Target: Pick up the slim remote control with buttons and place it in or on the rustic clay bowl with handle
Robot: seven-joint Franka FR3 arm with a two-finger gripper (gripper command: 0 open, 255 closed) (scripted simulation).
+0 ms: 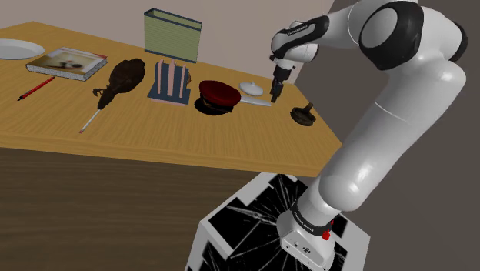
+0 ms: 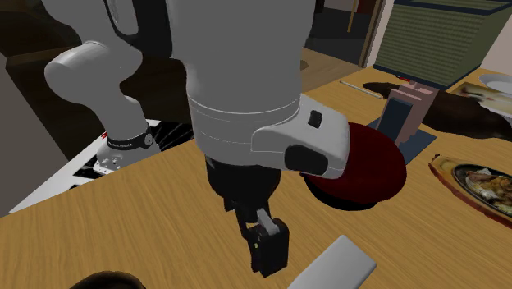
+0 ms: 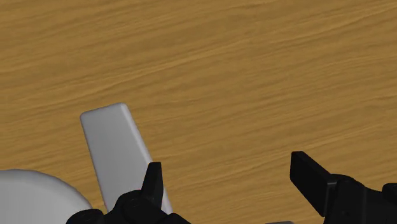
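The remote (image 1: 258, 101), a plain pale grey slab, lies flat on the wooden table (image 1: 192, 138), at 3 o'clock from the dark red cap (image 1: 218, 96) in the shoulder view and apart from it. In the wrist view the remote (image 3: 118, 153) sits just outside one finger (image 3: 153, 178), its long edge running behind that fingertip; between the two fingers there is only bare wood. A white round piece (image 3: 32, 197) lies just beside the remote, on the side away from the gripper (image 3: 229, 175).

The gripper (image 1: 275, 92) points straight down, low over the table, at about 1 o'clock from the remote in the shoulder view. Its fingers stand wide apart and hold nothing. In the second exterior view the gripper (image 2: 267, 259) hangs with the remote (image 2: 332, 264) at its 3 o'clock and the cap (image 2: 361, 168) behind, at 1 o'clock.

The arm rises from the stand (image 1: 254, 223) towards 1 o'clock, bends at a high elbow, and the forearm runs towards 9 o'clock before the wrist turns down.

A small dark object (image 1: 304, 114) sits at 4 o'clock from the remote.
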